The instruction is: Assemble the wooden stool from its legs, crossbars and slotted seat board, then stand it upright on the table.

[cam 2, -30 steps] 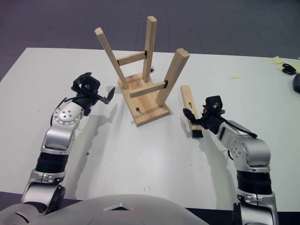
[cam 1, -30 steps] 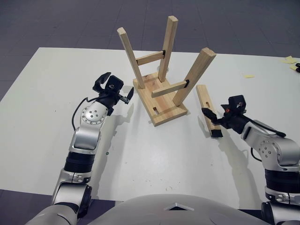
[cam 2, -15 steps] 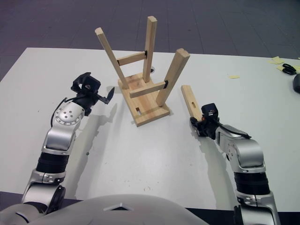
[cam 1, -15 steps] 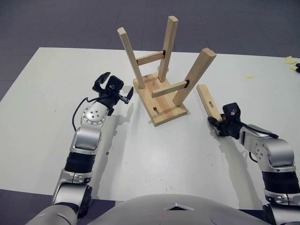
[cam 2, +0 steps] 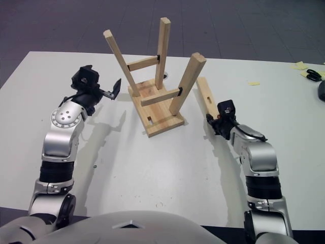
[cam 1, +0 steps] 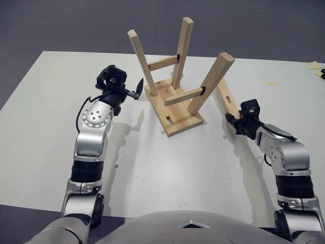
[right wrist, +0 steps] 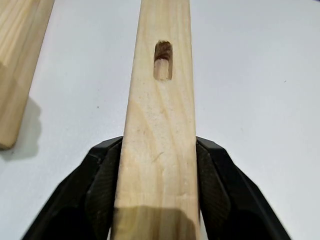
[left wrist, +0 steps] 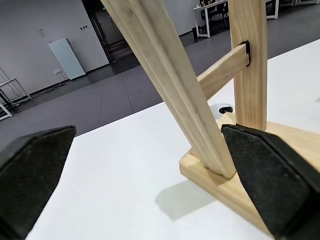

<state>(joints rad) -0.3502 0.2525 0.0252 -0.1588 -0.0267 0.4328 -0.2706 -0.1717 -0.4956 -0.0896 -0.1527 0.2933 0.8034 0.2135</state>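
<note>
The stool stands upside down on the white table [cam 1: 61, 117]: the slotted seat board [cam 1: 175, 111] lies flat with three legs pointing up, one crossbar joining two of them and another fixed only to the right leg. A loose fourth leg [cam 1: 225, 97] with a slot lies just right of the stool. My right gripper [cam 1: 235, 122] is shut on its near end; in the right wrist view its black fingers [right wrist: 102, 185] clamp the leg [right wrist: 159, 115] on both sides. My left gripper [cam 1: 123, 87] hovers open just left of the stool's left leg [left wrist: 170, 85], which stands beyond its two pads [left wrist: 265, 175].
Yellow paper scraps [cam 1: 269, 82] [cam 1: 314, 64] lie at the table's back right, with a dark object [cam 2: 321, 90] at the right edge. Bare table surface stretches in front of the stool and to the far left.
My right gripper has shut on the loose leg's near end and shifted it back toward the stool. My left gripper has risen a little beside the stool's left leg, still open.
</note>
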